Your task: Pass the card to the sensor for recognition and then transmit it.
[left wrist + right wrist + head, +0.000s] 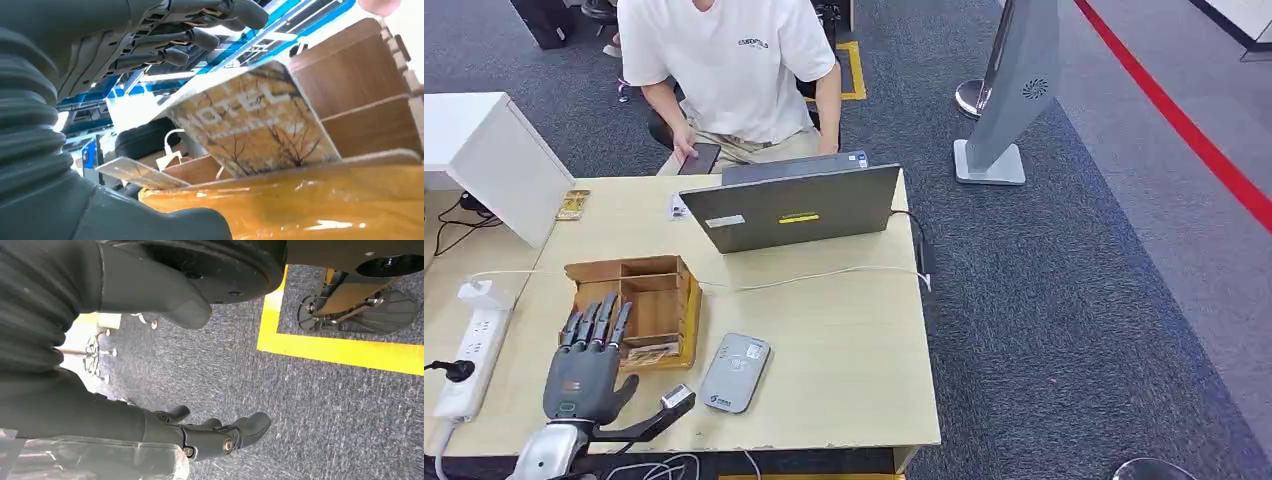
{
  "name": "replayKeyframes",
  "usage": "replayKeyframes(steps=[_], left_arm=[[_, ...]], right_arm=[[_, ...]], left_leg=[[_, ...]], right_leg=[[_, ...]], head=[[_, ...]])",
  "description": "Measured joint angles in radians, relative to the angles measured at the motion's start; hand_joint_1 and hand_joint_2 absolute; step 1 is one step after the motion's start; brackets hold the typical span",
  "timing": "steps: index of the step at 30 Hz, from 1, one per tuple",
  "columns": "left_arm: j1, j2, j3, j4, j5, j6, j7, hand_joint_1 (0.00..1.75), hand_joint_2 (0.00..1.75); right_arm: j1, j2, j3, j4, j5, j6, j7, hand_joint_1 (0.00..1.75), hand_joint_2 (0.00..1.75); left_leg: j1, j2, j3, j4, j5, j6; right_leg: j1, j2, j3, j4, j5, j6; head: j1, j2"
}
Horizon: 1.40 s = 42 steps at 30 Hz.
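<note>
Tabletop wooden box [646, 300] holds the card [255, 125] — left robot hand [589, 365] spread just above, empty.

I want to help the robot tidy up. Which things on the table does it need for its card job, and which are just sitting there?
Needed: left hand, hotel card, wooden box, grey card sensor.

Just there: laptop, power strip, white cable.
</note>
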Motion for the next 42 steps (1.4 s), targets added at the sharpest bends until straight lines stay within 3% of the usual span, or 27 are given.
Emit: replayKeyframes(steps=[22,23,30,42], left_arm=[[0.006,-0.019,-0.015,-0.05,-0.006,0.004,-0.016,0.0,1.75],[0.006,-0.019,-0.017,-0.051,-0.005,0.004,-0.016,1.75,1.75],[0.006,-0.015,-0.026,-0.055,0.03,-0.05,-0.026,1.75,1.75],[0.006,-0.014,-0.031,-0.063,0.071,-0.072,-0.029,1.75,1.75]], right_arm=[[0.0,0.0,0.0,0.0,0.008,0.0,-0.001,0.0,1.75],[0.0,0.0,0.0,0.0,0.008,0.001,-0.001,0.0,1.75],[0.0,0.0,-0.005,0.0,0.008,0.002,-0.002,0.0,1.75],[0.0,0.0,-0.008,0.0,0.011,0.002,-0.003,0.0,1.75]], left_leg=[[0.0,0.0,0.0,0.0,0.0,0.0],[0.0,0.0,0.0,0.0,0.0,0.0],[0.0,0.0,0.0,0.0,0.0,0.0],[0.0,0.0,0.0,0.0,0.0,0.0]], right_leg=[[0.0,0.0,0.0,0.0,0.0,0.0],[0.0,0.0,0.0,0.0,0.0,0.0],[0.0,0.0,0.0,0.0,0.0,0.0],[0.0,0.0,0.0,0.0,0.0,0.0]], head=[[0.0,0.0],[0.0,0.0],[0.0,0.0],[0.0,0.0]])
